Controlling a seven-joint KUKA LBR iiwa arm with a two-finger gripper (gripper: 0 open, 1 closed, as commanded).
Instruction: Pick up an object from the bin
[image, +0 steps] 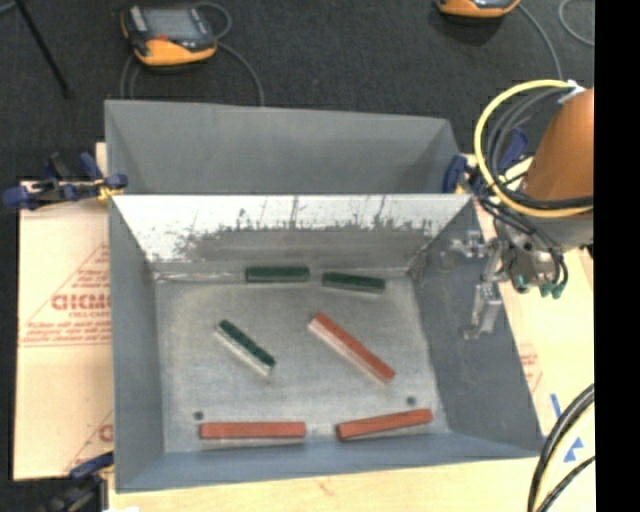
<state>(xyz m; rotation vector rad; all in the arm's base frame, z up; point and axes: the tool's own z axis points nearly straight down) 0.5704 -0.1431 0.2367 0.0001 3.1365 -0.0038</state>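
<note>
Off to the right, we find the gripper (484, 300) hanging above the sloping right wall of the grey bin (470, 390), beyond the flat floor where the things lie. It shows small and pale against the metal, and we cannot tell how far it is open or whether it has hold of anything. Below it is bare wall.

The closest piece is the right-hand green bar (352, 283), lying along the back edge of the floor, well apart from the gripper. In line with it, a gap between them, lies the left-hand green bar (277, 273). Toward the middle lies the slanted red bar (350, 347), a pale strip along one long side. Left of it the slanted green bar (245, 347), also pale-edged, tilts the same way. Along the front edge lie the front right red bar (385, 424), slightly askew, and the front left red bar (252, 431). All six lie apart from one another.

Above the gripper, the wrist is largely hidden by an orange cover (562, 150), cut off at the right, and by looped yellow cables (481, 128); we cannot sort out how the parts there join.
</note>
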